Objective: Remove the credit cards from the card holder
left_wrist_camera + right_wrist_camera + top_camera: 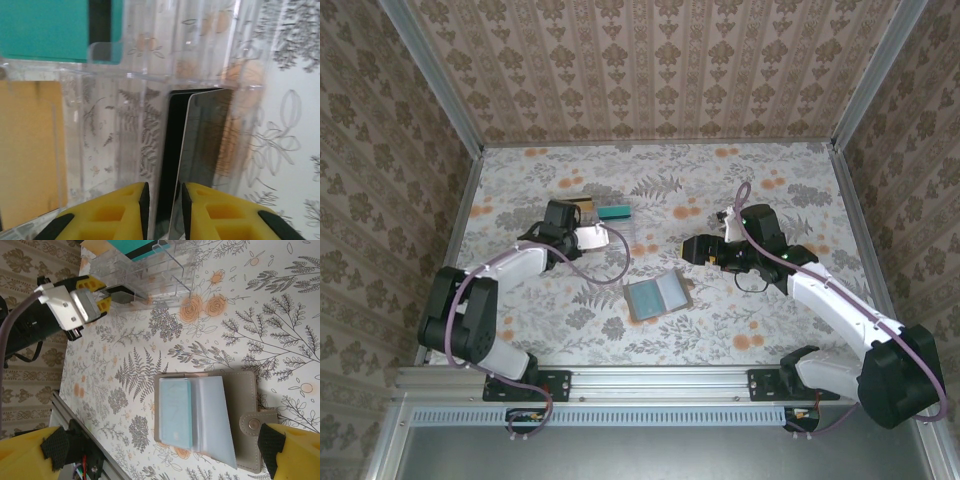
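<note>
Card holder (200,415): lies opened flat on the floral table (260,315), between the arms, apart from the tray.
Left gripper (164,191): jaws narrowly apart astride a dark card (202,150) standing in the clear plastic tray (150,76); grip unclear.
Right gripper (163,442): spread wide, empty, above the card holder.

- From the overhead feed I see beige damask-patterned wallpaper walls (650,70) across the top, left and right of the frame.
- A white floral-print tabletop (770,320) spreads across the middle, evenly lit.
- A grey aluminium rail (660,382) runs along the bottom.
</note>
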Robot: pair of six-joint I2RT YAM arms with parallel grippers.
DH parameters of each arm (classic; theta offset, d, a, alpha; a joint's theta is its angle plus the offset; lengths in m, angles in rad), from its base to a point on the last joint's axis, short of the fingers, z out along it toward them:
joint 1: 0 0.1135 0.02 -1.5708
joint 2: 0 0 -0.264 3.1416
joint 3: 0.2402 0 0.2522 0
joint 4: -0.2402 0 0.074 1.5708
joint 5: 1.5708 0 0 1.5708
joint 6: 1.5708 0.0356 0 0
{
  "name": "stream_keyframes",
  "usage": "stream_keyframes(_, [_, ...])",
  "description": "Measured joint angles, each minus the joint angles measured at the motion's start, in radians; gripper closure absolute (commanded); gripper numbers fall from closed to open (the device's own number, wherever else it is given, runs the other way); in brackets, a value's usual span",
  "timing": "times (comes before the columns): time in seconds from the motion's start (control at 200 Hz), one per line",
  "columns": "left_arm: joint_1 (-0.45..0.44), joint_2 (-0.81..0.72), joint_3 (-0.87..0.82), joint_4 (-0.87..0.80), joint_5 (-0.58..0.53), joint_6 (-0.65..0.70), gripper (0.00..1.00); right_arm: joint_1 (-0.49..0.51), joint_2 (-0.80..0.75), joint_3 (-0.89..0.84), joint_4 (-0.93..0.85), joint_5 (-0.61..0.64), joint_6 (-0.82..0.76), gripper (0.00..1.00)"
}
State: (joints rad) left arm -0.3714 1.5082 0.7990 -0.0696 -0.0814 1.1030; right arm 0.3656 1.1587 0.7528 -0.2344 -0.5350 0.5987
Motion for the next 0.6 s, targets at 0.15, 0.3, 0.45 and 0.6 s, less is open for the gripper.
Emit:
stream_keyframes(0.15, [0.000,0.018,0.022,0.012,-0.013,-0.011,0.73,-0.002,0.000,0.000,0.000,-0.003,0.003,0.00])
stream_keyframes(0.3, [0.000,0.021,0.022,0.011,-0.016,-0.012,0.73,-0.002,0.000,0.000,0.000,-0.004,0.003,0.00])
stream_keyframes(0.45, [0.000,0.021,0.022,0.011,-0.016,-0.021,0.70,-0.002,0.000,0.000,0.000,-0.007,0.003,0.00])
stream_keyframes(0.6, [0.000,-0.001,0.022,-0.005,-0.020,-0.043,0.59,-0.002,0.001,0.000,0.000,-0.018,0.002,0.00])
